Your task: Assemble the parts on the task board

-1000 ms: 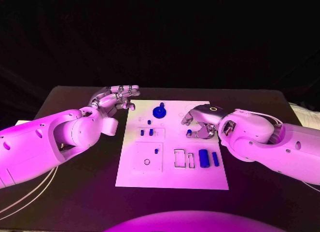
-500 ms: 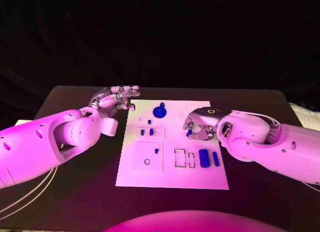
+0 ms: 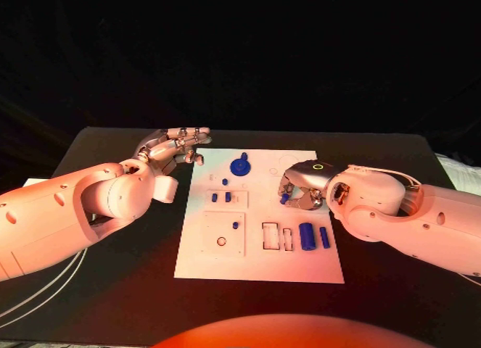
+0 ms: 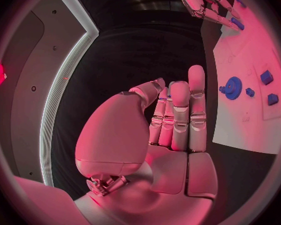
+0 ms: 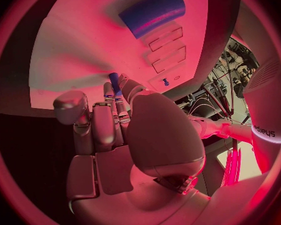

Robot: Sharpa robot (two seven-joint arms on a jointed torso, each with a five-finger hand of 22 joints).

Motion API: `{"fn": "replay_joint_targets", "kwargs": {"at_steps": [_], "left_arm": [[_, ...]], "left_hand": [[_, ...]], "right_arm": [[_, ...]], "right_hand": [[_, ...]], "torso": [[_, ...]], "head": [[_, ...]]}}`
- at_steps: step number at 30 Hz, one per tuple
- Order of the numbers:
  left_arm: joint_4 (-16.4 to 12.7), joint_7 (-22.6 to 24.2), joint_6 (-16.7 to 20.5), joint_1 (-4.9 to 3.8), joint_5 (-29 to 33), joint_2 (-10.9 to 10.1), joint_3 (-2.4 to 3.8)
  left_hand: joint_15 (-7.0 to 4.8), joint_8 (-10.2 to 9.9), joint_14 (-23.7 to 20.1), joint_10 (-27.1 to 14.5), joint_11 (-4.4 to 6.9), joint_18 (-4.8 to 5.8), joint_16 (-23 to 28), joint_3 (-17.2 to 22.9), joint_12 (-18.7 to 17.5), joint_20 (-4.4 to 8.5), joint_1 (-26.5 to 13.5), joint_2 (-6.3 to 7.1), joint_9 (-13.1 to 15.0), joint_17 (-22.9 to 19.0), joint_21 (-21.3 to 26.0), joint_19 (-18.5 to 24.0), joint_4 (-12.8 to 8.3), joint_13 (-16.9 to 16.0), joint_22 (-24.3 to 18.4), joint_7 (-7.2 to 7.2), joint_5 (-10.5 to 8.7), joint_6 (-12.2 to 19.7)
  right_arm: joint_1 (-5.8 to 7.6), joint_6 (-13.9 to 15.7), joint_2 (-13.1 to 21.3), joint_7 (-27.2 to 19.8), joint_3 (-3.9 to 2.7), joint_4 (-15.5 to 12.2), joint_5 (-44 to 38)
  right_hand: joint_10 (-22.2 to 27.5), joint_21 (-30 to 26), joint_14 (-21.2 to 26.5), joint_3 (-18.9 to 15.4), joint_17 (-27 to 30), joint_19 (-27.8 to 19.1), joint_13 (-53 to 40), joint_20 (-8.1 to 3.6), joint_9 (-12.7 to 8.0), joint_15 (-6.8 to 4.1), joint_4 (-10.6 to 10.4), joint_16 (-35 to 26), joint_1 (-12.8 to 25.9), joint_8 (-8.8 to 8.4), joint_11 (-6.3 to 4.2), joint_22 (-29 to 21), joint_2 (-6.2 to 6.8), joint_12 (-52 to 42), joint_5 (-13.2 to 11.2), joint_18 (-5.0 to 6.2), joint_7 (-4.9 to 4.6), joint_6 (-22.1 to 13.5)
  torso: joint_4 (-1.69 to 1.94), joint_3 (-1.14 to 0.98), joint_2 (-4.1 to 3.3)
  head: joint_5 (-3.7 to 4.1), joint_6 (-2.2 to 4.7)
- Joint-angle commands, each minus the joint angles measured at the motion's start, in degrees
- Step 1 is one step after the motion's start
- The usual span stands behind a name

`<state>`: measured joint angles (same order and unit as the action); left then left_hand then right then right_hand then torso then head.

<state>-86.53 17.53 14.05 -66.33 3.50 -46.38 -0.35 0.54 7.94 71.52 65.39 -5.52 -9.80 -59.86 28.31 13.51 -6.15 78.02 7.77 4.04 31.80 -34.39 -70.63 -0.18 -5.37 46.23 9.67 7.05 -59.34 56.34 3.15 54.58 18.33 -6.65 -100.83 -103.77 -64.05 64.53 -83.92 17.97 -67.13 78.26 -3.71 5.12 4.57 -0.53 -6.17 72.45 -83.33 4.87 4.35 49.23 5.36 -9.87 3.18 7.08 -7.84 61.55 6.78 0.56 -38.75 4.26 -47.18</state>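
Note:
The white task board [image 3: 259,254] lies in the middle of the black table. My right hand [image 3: 301,190] hovers over its right middle part and pinches a small blue peg [image 3: 285,196] at its fingertips; the right wrist view shows the peg [image 5: 114,80] just above the board. My left hand [image 3: 178,148] hangs beside the board's far left corner, fingers stretched out and holding nothing [image 4: 178,120]. A blue gear with a knob [image 3: 240,165] stands near the far edge. Two short blue pegs [image 3: 220,196] stand in the left block. A thick blue cylinder [image 3: 305,235] lies by a thin one [image 3: 324,237].
Empty rectangular slots [image 3: 275,237] lie beside the thick cylinder [image 5: 152,12]. A square plate [image 3: 223,233] on the board's left carries a small ring and a tiny blue piece. Bare black table [image 3: 408,275] surrounds the board. The left wrist view shows the gear [image 4: 232,87].
My right hand has sunk slightly toward the board with the blue peg still in its fingertips. The left hand has stayed where it was.

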Motion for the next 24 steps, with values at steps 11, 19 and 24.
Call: {"fn": "replay_joint_targets", "kwargs": {"at_steps": [11, 19, 24], "left_arm": [[0.0, 0.0, -1.2, 0.01, -0.3, 0.1, 0.03], [0.0, -0.1, -1.2, 0.02, -0.3, 0.1, 0.03], [0.0, -0.1, -1.2, 0.02, -0.3, 0.1, 0.03]], "left_hand": [[-0.04, 0.3, -0.5, -0.6, 0.04, -0.66, 0.3, -0.2, 0.2, 0.01, 0.5, -0.42, -0.1, -0.2, 0.2, 0.4, -0.4, -0.1, -0.1, 0.27, -0.05, 0.3], [-0.04, 0.3, -0.5, -0.6, 0.04, -0.66, 0.3, -0.2, 0.2, 0.01, 0.5, -0.42, -0.1, -0.2, 0.2, 0.4, -0.4, -0.1, -0.1, 0.27, -0.05, 0.3], [-0.04, 0.3, -0.5, -0.6, 0.04, -0.66, 0.3, -0.2, 0.2, 0.01, 0.5, -0.42, -0.1, -0.2, 0.2, 0.4, -0.4, -0.1, -0.1, 0.27, -0.05, 0.3]], "right_arm": [[-0.06, 3.4, -0.2, -1.0, 0.00, -0.4, -0.1], [-0.06, 6.0, -0.2, -1.3, 0.00, -0.4, 1.6], [-0.07, 6.5, 0.3, -1.1, -0.02, -0.9, 1.8]], "right_hand": [[-3.7, 1.0, -2.2, 3.5, -0.5, 0.9, -0.2, -0.54, 0.5, -0.87, 0.2, 0.2, -0.6, 1.15, -0.90, 1.4, -1.69, 0.1, -0.3, -0.05, 0.80, 3.6], [-6.0, 1.7, -2.4, 4.9, -1.0, 1.3, -0.3, -1.05, 1.0, -1.29, 0.1, 0.8, 0.3, 1.63, -1.42, 2.4, -2.24, 0.7, -0.3, -0.22, 1.32, 5.0], [-6.4, 1.7, -2.4, 5.1, -1.0, 1.4, -0.3, -1.15, 1.1, -1.39, 0.1, 0.8, 0.4, 1.75, -1.55, 2.4, -2.28, 0.8, -0.3, -0.23, 1.45, 5.3]], "torso": [[-0.04, -0.01, -0.03], [0.04, 0.06, 0.03], [-0.04, 0.06, 0.10]], "head": [[0.12, 0.02], [0.29, -0.03], [0.29, 0.07]]}}
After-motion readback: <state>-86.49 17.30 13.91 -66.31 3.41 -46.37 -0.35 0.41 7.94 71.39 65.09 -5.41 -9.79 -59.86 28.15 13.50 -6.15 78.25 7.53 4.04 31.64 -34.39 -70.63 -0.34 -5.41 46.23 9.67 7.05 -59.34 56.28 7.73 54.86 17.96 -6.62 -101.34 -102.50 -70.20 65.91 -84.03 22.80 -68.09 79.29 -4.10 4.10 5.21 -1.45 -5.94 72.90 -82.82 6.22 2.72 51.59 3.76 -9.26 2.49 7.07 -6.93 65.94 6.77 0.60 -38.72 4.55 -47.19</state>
